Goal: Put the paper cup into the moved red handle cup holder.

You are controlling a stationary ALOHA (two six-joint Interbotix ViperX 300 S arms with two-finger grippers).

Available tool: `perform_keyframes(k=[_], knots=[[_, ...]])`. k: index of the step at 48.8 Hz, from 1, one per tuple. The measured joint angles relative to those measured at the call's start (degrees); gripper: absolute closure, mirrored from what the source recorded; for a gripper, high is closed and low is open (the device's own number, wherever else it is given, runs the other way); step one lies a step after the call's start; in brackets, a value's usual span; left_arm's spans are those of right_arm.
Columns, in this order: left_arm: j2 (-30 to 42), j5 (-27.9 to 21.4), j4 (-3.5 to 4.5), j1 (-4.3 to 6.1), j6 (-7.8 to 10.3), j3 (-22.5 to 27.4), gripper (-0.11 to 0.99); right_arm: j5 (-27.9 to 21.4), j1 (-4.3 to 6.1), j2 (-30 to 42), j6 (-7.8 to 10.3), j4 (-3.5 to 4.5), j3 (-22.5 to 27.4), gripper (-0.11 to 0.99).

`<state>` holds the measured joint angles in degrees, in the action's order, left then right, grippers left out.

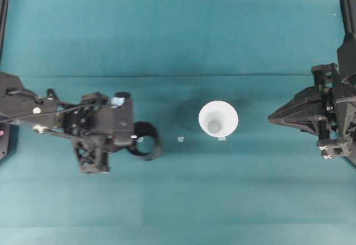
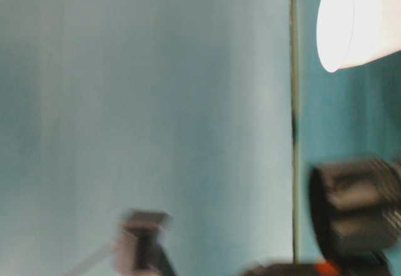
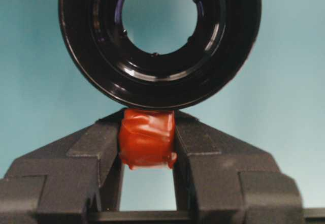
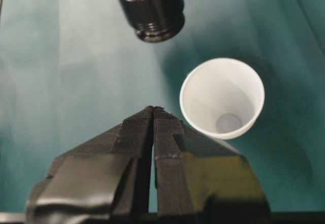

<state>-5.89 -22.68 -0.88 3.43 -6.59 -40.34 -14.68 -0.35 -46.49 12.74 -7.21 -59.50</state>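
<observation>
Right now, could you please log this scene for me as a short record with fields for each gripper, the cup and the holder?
left gripper: shut on the red handle of the black cup holder
right gripper: shut, holding nothing, beside the cup
paper cup: upright on the table, empty, apart from both grippers
cup holder: empty, to the left of the cup in the overhead view
task: cup not yet in holder

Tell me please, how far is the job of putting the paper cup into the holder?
Done: nothing yet with the paper cup; it stands upright on the table, apart from the holder. In hand: the left gripper is shut on the red handle of the cup holder. Left: the right gripper, shut and empty, must take the cup and place it inside.
</observation>
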Motion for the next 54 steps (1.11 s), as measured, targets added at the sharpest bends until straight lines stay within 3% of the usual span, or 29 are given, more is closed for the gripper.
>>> perform_keyframes(k=[8, 22, 30, 36, 41, 54], knots=[[4.0, -2.5, -0.09, -0.09, 0.35, 6.7, 0.6, 0.0, 0.0, -0.1, 0.0, 0.0, 0.0, 0.97], [11.5, -8.7, -0.18, -0.53, 6.33, 14.4, 0.6, 0.1, 0.0, 0.0, 0.0, 0.0, 0.0, 0.97], [12.5, -9.1, -0.18, -2.64, 7.29, 15.3, 0.59, 0.0, 0.0, 0.0, 0.0, 0.0, 0.0, 0.97], [12.6, -9.1, -0.18, -5.01, 7.47, 15.3, 0.6, 0.0, 0.0, 0.0, 0.0, 0.0, -0.1, 0.97], [12.9, -9.1, -0.26, -5.98, 7.56, 15.1, 0.6, 0.0, 0.0, 0.0, 0.0, 0.0, -0.2, 0.97], [14.2, -9.1, -0.26, -4.66, 7.73, 15.0, 0.6, 0.0, 0.0, -0.1, 0.0, 0.0, -0.4, 0.97]])
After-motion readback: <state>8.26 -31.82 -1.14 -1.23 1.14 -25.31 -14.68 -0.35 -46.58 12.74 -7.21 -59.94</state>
